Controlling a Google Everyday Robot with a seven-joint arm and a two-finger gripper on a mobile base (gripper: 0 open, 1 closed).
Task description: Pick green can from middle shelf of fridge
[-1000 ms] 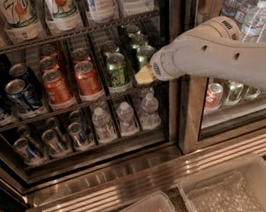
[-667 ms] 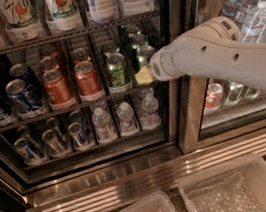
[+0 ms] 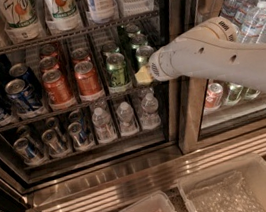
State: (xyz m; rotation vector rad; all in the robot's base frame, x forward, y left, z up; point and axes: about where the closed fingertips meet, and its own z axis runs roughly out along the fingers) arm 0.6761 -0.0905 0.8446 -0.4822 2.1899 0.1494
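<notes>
Inside the fridge (image 3: pixel 135 181), the middle shelf (image 3: pixel 38 116) holds rows of cans. A green can (image 3: pixel 116 71) stands at the front, just right of the orange-red cans (image 3: pixel 88 78), with more green cans behind it and to its right (image 3: pixel 143 54). My gripper (image 3: pixel 143 76) reaches in from the right on a white arm (image 3: pixel 216 58). Its yellowish tip sits at the front of the right-hand green column, right beside the front green can. The arm hides the lower part of that right column.
Blue cans (image 3: pixel 19 94) fill the shelf's left side. Small water bottles (image 3: pixel 125 119) and cans stand on the shelf below, tall bottles (image 3: pixel 60 3) above. The door post (image 3: pixel 191 118) rises right of the opening. Two clear bins (image 3: pixel 233 192) lie on the floor.
</notes>
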